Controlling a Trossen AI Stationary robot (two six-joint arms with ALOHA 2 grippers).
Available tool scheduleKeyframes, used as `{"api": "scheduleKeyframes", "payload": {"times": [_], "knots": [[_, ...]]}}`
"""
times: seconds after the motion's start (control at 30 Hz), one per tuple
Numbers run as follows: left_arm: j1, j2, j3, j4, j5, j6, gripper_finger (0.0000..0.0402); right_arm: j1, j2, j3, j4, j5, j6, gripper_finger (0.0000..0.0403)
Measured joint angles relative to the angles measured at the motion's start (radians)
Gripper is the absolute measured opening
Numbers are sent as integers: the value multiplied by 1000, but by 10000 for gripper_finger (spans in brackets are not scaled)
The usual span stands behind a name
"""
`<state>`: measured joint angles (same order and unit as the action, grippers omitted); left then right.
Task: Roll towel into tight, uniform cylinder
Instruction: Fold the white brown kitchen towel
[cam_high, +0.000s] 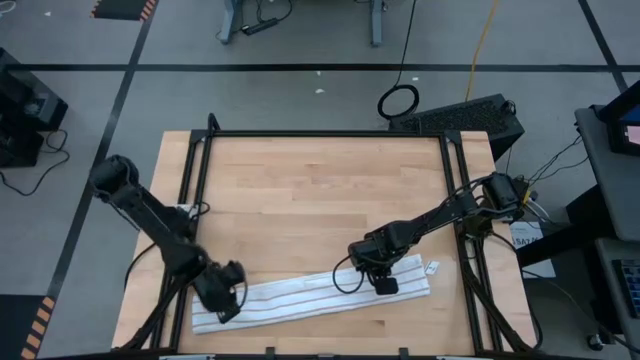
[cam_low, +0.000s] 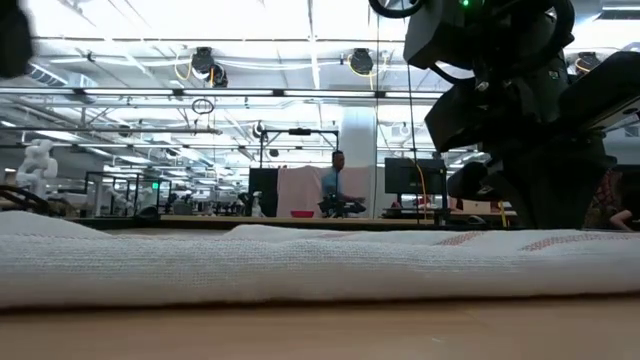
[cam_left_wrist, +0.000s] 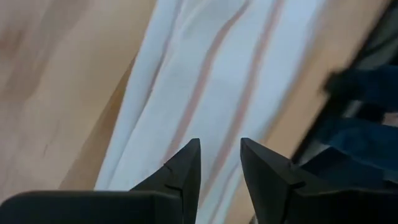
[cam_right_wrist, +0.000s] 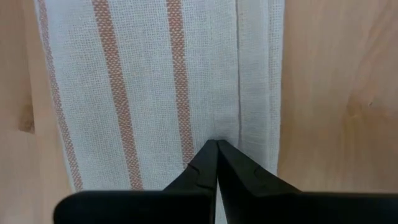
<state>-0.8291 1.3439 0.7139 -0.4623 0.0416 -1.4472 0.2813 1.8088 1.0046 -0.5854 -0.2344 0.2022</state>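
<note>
The white towel (cam_high: 310, 297) with thin stripes lies as a long folded strip along the table's near edge, flat on the wood; it also fills the low view's foreground (cam_low: 300, 265). My left gripper (cam_high: 228, 297) hovers over the strip's left end, fingers a little open (cam_left_wrist: 221, 155), with the striped cloth showing beyond them. My right gripper (cam_high: 385, 282) is over the strip's right part, its fingers shut (cam_right_wrist: 217, 144) and pointing down at the cloth beside a stitched hem. My right gripper has its shut fingertips down on the towel's top layer, next to the stitched hem line (cam_right_wrist: 239, 118) near one long edge. The fingers come from above. I cannot tell whether any cloth is pinched between them. The towel lies flat on the table.
A small white tag (cam_high: 432, 267) lies on the wood just off the towel's right end. Black frame rails (cam_high: 200, 170) run along the table's left, right and far sides. Bare wood (cam_high: 320, 190) stretches over the far half of the table.
</note>
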Motion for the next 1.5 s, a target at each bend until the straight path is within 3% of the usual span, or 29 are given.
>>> {"api": "scheduleKeyframes", "payload": {"times": [0.13,0.43,0.7,1.0,1.1,1.23,1.5], "knots": [[-62,41,0,-41,-5,-90,120,0,1,0,-10,21,-28,4],[-58,176,2,-45,12,-85,120,-33,-1,0,-88,27,-80,4],[-7,93,3,-49,66,-90,120,-67,-114,-10,-167,56,-58,4],[8,6,4,30,-12,-19,120,-32,-248,-6,-64,55,103,4],[7,37,-3,142,-37,50,120,-8,-238,-45,69,42,131,4],[9,99,-6,155,-62,53,120,1,-237,-141,242,28,228,4],[11,238,-2,183,-42,30,120,-24,-241,-307,271,47,285,4]]}}
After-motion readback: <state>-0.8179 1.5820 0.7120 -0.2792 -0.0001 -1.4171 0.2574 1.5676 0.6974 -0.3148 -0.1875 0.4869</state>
